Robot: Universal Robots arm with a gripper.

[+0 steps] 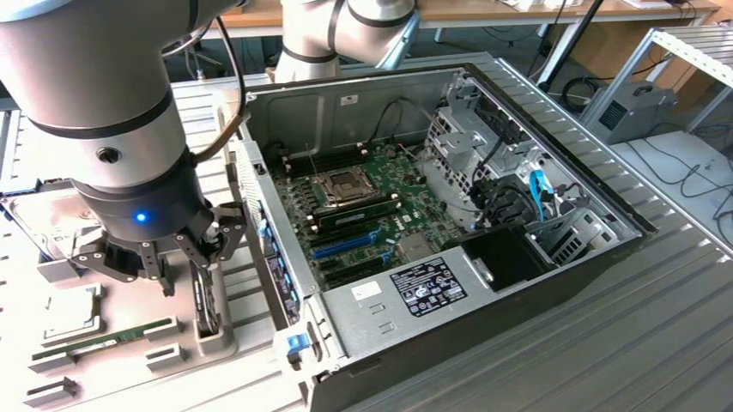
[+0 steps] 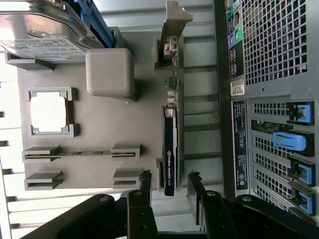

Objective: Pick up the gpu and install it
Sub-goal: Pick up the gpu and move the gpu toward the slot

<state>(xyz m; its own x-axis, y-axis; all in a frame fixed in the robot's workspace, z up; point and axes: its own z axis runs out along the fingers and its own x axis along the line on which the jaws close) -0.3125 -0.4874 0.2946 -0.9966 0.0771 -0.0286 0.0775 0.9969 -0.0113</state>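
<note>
The gpu (image 1: 206, 302) is a thin black card standing on its long edge in a slot of the grey parts tray (image 1: 225, 345), beside the open computer case (image 1: 538, 343). In the wrist view the gpu (image 2: 170, 149) shows a green-lettered label and a metal bracket at its far end. My gripper (image 1: 190, 264) hangs just above the card, open. In the wrist view my gripper (image 2: 169, 185) has one black finger on each side of the card's near end, with gaps between pads and card. Nothing is held.
On the tray lie a silver hard drive (image 2: 40, 30), a square processor (image 2: 48, 112), a slim green memory stick (image 2: 82, 153) and a grey block (image 2: 109, 72). The case's motherboard (image 1: 366, 206) has blue expansion slots (image 1: 343, 245). Blue latches (image 2: 290, 142) line the case's rear panel.
</note>
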